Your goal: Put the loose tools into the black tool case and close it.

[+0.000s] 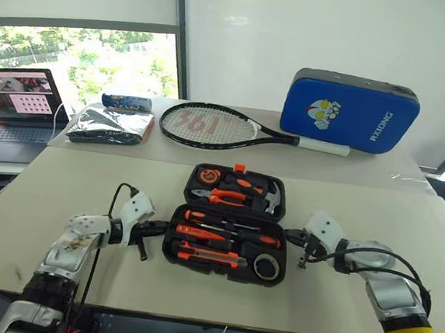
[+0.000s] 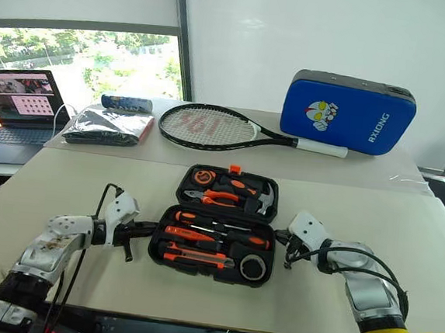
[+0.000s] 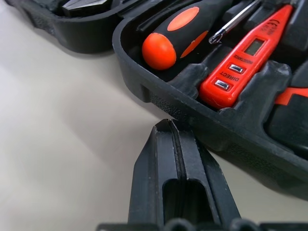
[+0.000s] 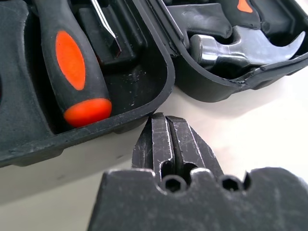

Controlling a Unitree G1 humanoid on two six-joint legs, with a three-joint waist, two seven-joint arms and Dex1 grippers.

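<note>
moulded black tool case (image 1: 176, 237) lies open, ribbed slots filled; left gripper (image 3: 169, 126) and right gripper (image 4: 166, 119) pinched closed, empty.

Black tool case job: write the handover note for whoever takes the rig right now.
Left end effector: shut, empty, at the left end of the black tool case.
Right end effector: shut, empty, at the case's right end.
Done: screwdrivers, tester, utility knife and tape measure sit in their slots.
Left: fold the lid shut and latch it.

Beige tables (image 1: 64, 192) — white wall (image 1: 296, 33) behind; bright window (image 1: 84, 57) at left — greenery outside
</note>
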